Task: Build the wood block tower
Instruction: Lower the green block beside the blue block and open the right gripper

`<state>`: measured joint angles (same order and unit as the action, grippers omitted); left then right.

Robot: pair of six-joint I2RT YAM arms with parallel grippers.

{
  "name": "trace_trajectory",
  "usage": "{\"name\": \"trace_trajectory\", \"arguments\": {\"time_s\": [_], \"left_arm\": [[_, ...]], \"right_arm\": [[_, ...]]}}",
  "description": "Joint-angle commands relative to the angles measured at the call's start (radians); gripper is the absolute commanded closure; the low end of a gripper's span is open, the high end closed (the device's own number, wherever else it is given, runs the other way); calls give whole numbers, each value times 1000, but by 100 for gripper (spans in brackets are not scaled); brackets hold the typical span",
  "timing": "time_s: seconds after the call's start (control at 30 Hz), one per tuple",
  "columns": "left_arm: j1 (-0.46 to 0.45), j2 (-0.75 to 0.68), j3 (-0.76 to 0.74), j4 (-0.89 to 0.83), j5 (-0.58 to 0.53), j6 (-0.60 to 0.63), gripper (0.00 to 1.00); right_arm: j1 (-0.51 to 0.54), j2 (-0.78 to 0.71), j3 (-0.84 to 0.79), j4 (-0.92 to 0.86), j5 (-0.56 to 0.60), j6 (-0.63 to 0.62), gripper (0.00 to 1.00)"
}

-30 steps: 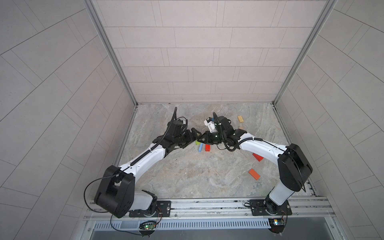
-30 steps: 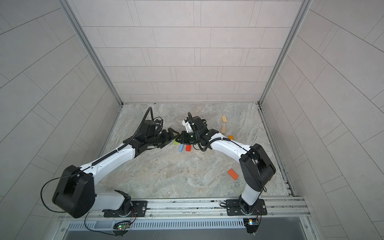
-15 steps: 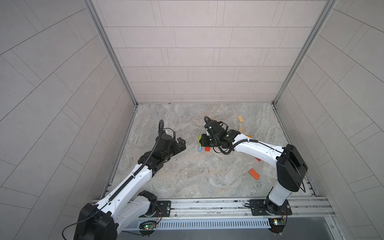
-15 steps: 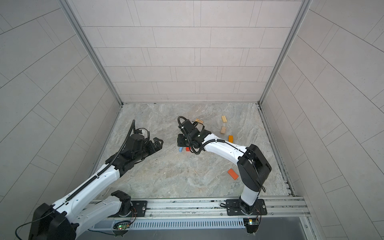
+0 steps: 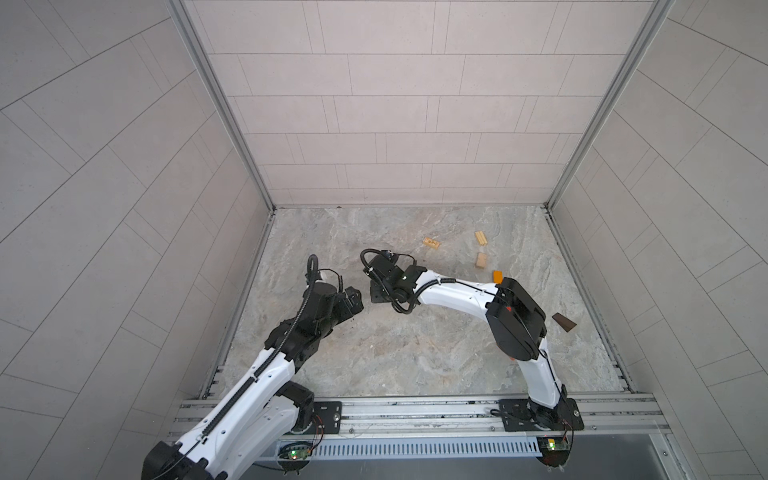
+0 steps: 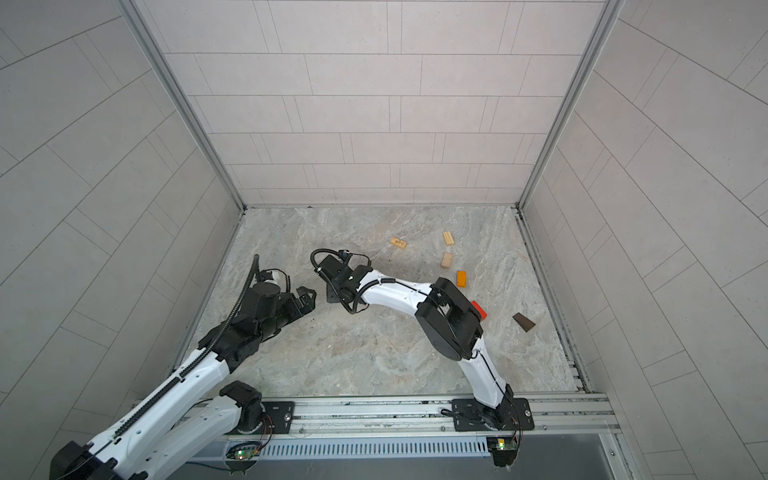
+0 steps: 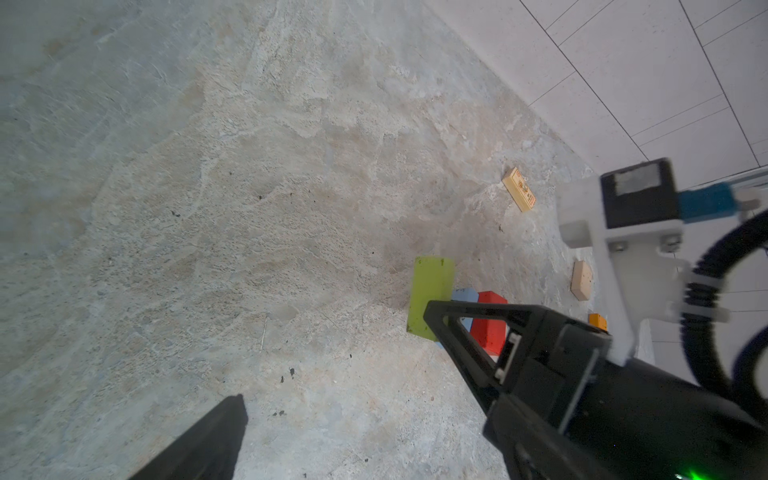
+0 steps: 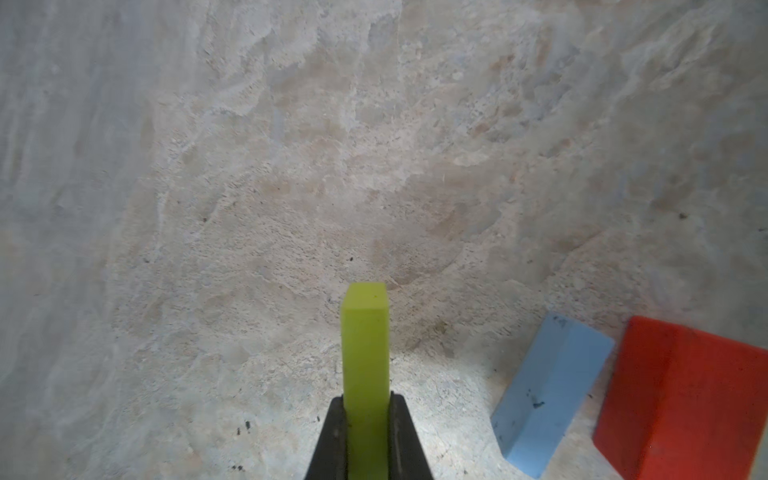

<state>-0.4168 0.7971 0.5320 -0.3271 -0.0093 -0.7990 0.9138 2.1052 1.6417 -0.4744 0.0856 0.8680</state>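
Observation:
My right gripper [image 8: 368, 419] is shut on a lime green wood block [image 8: 365, 365], held on edge just at the stone floor. A light blue block [image 8: 548, 395] and a red block [image 8: 685, 399] lie side by side right beside it. The left wrist view shows the same green block [image 7: 430, 291], blue block [image 7: 463, 296] and red block [image 7: 490, 328]. In both top views the right gripper [image 5: 376, 291] [image 6: 332, 293] covers these three. My left gripper [image 5: 355, 299] [image 6: 307, 295] [image 7: 382, 415] stands open and empty a short way to their left. The tower is out of view.
Three tan blocks [image 5: 431, 242] [image 5: 481, 238] [image 5: 481, 260] and an orange block [image 5: 497, 276] lie at the back right. A dark brown block [image 5: 563, 322] lies near the right wall, and another red block [image 6: 478, 309] peeks out behind the right arm's elbow.
My left arm has drawn back from the blocks toward the front left, its gripper open. The right gripper has stayed shut on the green block and shifted a little left.

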Motion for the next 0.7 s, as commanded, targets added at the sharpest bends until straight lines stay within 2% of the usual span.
{"name": "trace_trajectory", "arguments": {"time_s": [0.0, 0.27, 0.67], "left_arm": [[7, -13, -12, -36, -16, 22, 0], [11, -34, -24, -23, 0, 28, 0], [12, -27, -29, 5, 28, 20, 0]], "right_arm": [[2, 15, 23, -69, 93, 31, 100], [-2, 8, -1, -115, 172, 16, 100], [-19, -24, -57, -141, 205, 16, 100]]}}
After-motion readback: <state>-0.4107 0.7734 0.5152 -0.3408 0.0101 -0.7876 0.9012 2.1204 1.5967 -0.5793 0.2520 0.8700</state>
